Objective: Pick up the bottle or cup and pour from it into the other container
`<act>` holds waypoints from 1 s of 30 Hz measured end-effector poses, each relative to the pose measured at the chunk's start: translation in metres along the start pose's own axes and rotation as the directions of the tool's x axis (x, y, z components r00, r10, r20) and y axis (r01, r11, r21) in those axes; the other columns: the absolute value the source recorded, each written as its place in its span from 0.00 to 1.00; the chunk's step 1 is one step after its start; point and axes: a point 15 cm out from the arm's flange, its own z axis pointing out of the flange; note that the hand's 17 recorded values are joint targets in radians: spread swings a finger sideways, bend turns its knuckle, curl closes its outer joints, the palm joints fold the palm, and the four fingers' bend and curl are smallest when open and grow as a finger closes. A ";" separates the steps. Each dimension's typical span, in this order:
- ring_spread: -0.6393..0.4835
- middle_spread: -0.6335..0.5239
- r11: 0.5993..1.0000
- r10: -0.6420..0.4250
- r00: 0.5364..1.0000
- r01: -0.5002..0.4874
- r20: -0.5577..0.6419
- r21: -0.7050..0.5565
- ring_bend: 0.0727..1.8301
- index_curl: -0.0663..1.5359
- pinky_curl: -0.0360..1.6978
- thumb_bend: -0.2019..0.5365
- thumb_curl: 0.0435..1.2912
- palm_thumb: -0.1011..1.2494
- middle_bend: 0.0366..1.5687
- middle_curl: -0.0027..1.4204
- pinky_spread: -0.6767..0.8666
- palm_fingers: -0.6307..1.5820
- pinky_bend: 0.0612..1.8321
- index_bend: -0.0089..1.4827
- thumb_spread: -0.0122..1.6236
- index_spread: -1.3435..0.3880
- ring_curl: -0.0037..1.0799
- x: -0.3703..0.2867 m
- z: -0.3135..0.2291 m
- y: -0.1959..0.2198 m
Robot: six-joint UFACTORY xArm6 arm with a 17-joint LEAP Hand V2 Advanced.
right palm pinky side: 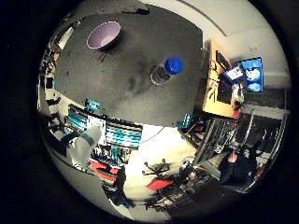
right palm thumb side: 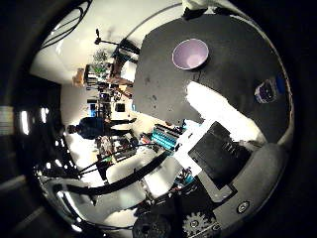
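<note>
A clear bottle with a blue cap [right palm pinky side: 166, 70] stands upright on the rectangular dark table [right palm pinky side: 140, 89]. A purple cup [right palm pinky side: 103, 35] stands open side up on the same table, away from the bottle. The right thumb side palm view shows the cup [right palm thumb side: 190, 53] and, near the picture's edge, the bottle [right palm thumb side: 267, 91]. My hand [right palm thumb side: 223, 149] is high above the table, away from both. Its white fingers [right palm thumb side: 213, 104] reach out straight and hold nothing.
The table's edge [right palm pinky side: 159, 126] runs straight, with light floor beyond it. Red and black office chairs [right palm pinky side: 154, 177] and desks with monitors [right palm pinky side: 245, 73] stand around the room. A tripod stand [right palm thumb side: 104, 45] stands beside the table.
</note>
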 end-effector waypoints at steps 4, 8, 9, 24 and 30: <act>0.62 0.45 1.000 -0.005 1.000 0.005 0.004 0.006 0.24 0.33 0.01 0.24 0.35 0.67 0.18 0.29 0.77 0.53 0.38 0.16 0.64 0.53 0.10 -0.002 0.000 -0.001; 0.61 0.44 1.000 -0.017 1.000 0.017 0.015 0.011 0.24 0.33 0.01 0.24 0.35 0.67 0.18 0.29 0.77 0.53 0.38 0.14 0.65 0.54 0.11 -0.006 -0.001 -0.002; 0.61 0.44 1.000 -0.019 1.000 0.018 0.016 0.012 0.24 0.33 0.01 0.24 0.35 0.67 0.18 0.29 0.77 0.53 0.38 0.13 0.65 0.54 0.11 -0.006 -0.002 -0.002; 0.58 0.43 0.957 0.058 0.987 -0.098 0.150 0.272 0.29 0.30 0.01 0.25 0.33 0.62 0.20 0.30 0.75 0.52 0.43 0.13 0.67 0.55 0.12 0.012 -0.037 -0.005; 0.58 0.43 0.931 0.088 0.968 -0.164 0.234 0.326 0.29 0.30 0.01 0.24 0.33 0.61 0.20 0.30 0.75 0.52 0.44 0.14 0.67 0.55 0.12 0.028 -0.049 0.003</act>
